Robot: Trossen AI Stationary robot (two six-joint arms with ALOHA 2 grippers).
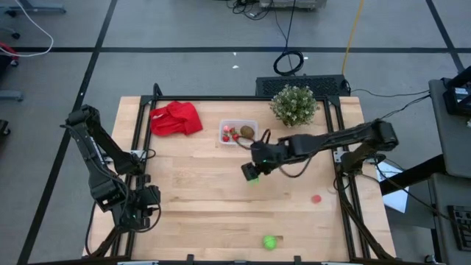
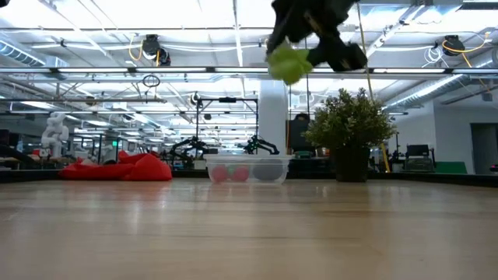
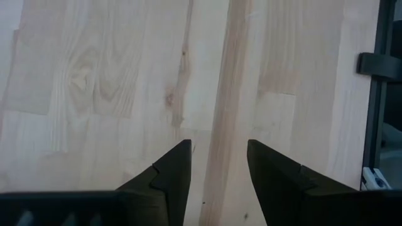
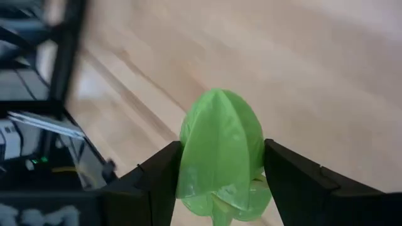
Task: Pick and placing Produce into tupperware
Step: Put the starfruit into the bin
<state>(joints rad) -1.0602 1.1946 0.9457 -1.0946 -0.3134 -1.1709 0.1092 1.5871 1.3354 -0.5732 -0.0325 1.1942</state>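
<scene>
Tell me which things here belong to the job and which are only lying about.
Belong to the job:
- clear container, holding red pieces and a brown one
- green piece held in the right end effector
- green piece on the table
- red piece on the table

Only lying about:
- red cloth
- potted plant

No legible txt, labels, brand marks, nos. or signs in any view. Checked table, container, cloth, plant pot, arms, bkgd lab gear: nothing readable. Distant room items too small/blurred to tell.
</scene>
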